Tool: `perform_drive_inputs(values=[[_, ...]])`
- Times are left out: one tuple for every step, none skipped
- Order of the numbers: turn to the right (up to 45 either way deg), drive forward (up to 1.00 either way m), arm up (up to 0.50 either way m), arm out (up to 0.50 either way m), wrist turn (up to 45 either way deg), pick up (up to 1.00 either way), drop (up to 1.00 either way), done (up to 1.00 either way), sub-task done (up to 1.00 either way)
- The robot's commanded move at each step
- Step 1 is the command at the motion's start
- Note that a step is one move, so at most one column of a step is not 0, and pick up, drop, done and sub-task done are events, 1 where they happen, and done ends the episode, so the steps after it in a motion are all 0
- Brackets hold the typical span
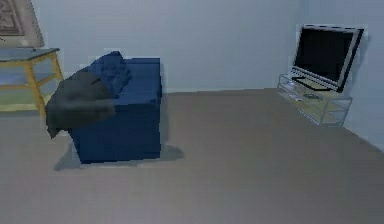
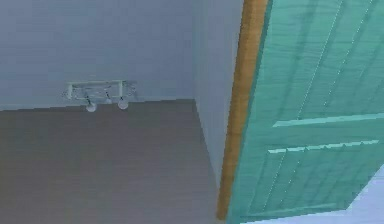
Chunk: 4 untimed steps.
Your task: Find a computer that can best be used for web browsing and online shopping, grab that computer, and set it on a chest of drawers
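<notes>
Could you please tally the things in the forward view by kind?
Blue armchair: 1
Grey throw: 1
Yellow table: 1
Wall picture: 1
Television: 1
Glass stand: 1
Total: 6

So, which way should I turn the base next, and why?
Probably a slight turn toward the forward view's left: the yellow table there is cut off by the picture's edge, and a tabletop is a likely spot for a computer. Ahead stand a blue armchair and a television.
</notes>
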Motion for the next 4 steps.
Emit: perform_drive_inputs(values=[[0.0,0.20,0.00,0.00,0.0,0.00,0.00,0.00,0.00],[-45.0,0.00,0.00,0.00,0.0,0.00,0.00,0.00,0.00],[-27.0,0.00,0.00,0.00,0.0,0.00,0.00,0.00,0.00],[0.0,1.00,0.00,0.00,0.0,0.00,0.00,0.00,0.00]])
